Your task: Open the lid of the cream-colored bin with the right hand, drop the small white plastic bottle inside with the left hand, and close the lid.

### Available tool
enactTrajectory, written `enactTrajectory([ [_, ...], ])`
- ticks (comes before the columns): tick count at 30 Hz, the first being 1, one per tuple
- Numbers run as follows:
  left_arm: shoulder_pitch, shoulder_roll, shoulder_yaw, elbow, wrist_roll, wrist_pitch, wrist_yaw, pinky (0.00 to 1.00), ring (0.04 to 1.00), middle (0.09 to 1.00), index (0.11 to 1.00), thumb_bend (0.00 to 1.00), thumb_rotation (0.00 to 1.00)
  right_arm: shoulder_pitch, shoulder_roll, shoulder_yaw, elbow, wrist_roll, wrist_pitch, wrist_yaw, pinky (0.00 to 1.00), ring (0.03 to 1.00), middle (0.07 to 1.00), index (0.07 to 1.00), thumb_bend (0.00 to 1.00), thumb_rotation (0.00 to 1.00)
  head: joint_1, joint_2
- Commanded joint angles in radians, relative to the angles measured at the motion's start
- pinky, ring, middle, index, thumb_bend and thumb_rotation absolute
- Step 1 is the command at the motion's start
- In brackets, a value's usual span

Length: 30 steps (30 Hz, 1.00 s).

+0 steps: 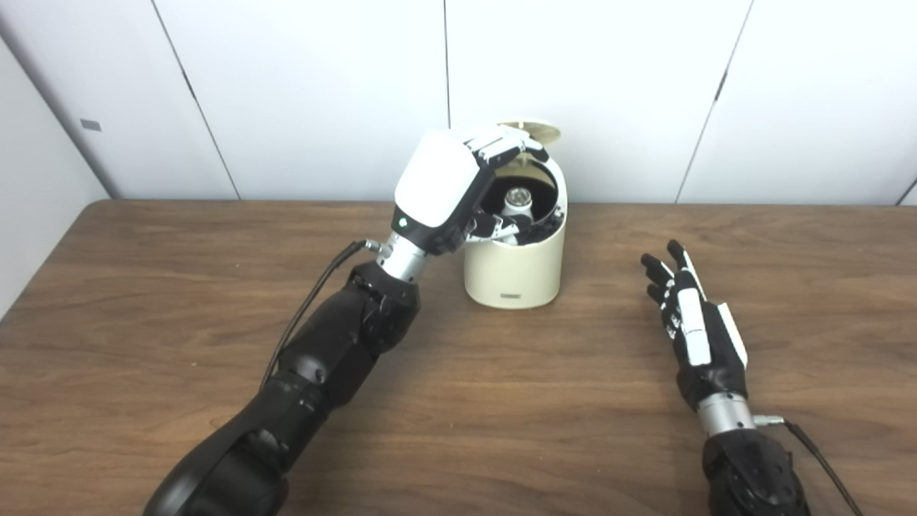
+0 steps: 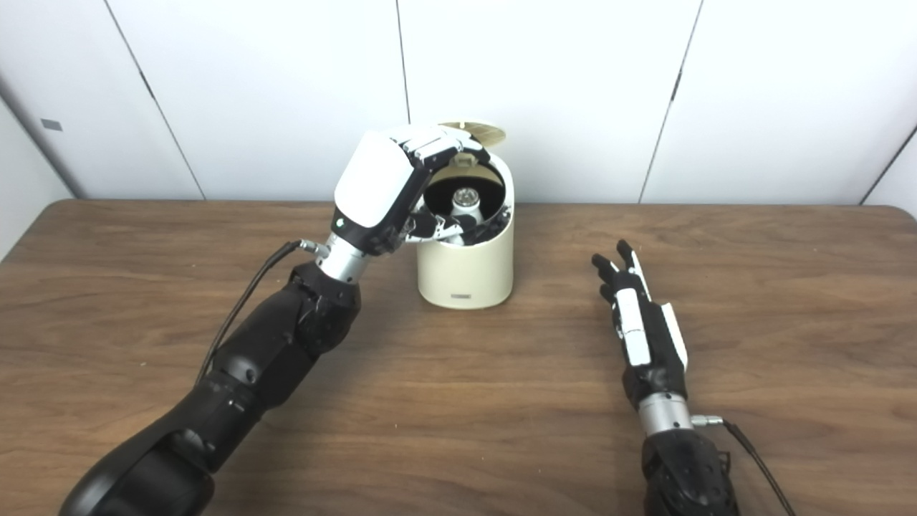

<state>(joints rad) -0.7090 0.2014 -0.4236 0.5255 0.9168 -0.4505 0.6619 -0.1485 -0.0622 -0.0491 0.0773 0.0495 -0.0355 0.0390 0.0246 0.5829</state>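
The cream-colored bin [image 1: 512, 269] stands on the table near the back wall, its round lid [image 1: 536, 132] tipped up at the back. The small white plastic bottle [image 1: 517, 203] stands upright inside the bin's dark opening, also in the right eye view [image 2: 465, 202]. My left hand [image 1: 458, 186] hovers over the bin's left rim, its fingers arched apart above the opening and its thumb by the near rim; it holds nothing. My right hand [image 1: 691, 315] is open with fingers spread, low over the table to the right of the bin and apart from it.
The brown wooden table [image 1: 501, 401] runs to a white panelled wall [image 1: 301, 93] close behind the bin. My left forearm [image 1: 337, 344] crosses the table's left front. A cable [image 1: 817, 448] trails from my right wrist.
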Motion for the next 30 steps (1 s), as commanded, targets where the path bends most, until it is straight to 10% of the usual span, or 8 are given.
enactTrajectory([
  [1,-0.035,0.006,0.007,-0.019,-0.016,-0.018,0.028,0.52,0.648,0.685,0.644,0.9,0.0,0.027,0.007,0.005,0.036,-0.004,-0.015,-0.003,0.95,0.94,0.896,0.999,0.57,0.97,0.001,0.001],
  [12,-0.03,0.006,-0.012,-0.017,-0.015,-0.019,0.116,0.42,0.543,0.595,0.585,0.84,0.0,0.024,0.003,0.0,0.045,0.005,-0.018,0.002,0.95,0.943,0.893,0.998,0.57,0.95,0.002,-0.003],
  [13,-0.03,0.006,-0.013,-0.018,-0.017,-0.019,0.131,0.41,0.526,0.52,0.537,0.65,0.0,0.025,0.003,0.0,0.043,0.004,-0.017,0.001,0.95,0.943,0.894,0.999,0.56,0.96,0.003,-0.003],
  [16,-0.032,0.008,-0.025,-0.02,-0.033,-0.019,0.168,0.41,0.437,0.487,0.505,0.52,0.0,0.025,0.001,-0.001,0.048,0.008,-0.019,0.004,0.94,0.94,0.893,0.997,0.56,0.95,0.006,-0.004],
  [30,-0.004,0.047,-0.018,-0.125,-0.177,-0.019,0.138,0.35,0.427,0.491,0.463,0.48,0.0,0.021,0.001,-0.007,0.067,0.022,-0.022,0.007,0.96,0.947,0.9,1.0,0.59,0.94,0.009,-0.009],
])
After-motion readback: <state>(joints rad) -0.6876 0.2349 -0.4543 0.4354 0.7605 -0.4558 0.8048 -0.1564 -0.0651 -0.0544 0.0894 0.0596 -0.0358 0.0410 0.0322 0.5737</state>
